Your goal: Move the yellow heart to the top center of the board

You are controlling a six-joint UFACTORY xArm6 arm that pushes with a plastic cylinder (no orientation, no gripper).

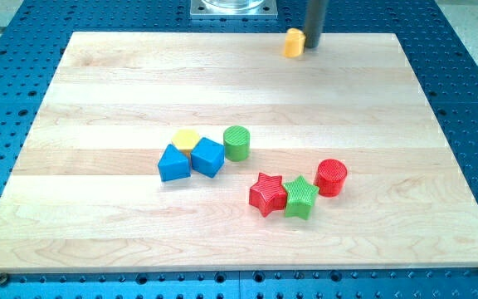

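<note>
My tip [312, 46] stood at the far edge of the worktop [98, 100], just right of centre, touching the right side of the yellow heart [294, 42]. I had no fingers to spread or press together, only the rod.

Well apart, nearer and left of centre, a yellow block [187, 139] sat behind a blue triangle [173, 164] and a blue cube [207, 157], with a green cylinder [236, 143] just to their right. Nearer and further right, a red star [267, 193] touched a green star [301, 197], and a red cylinder [331, 177] stood beside that.
</note>
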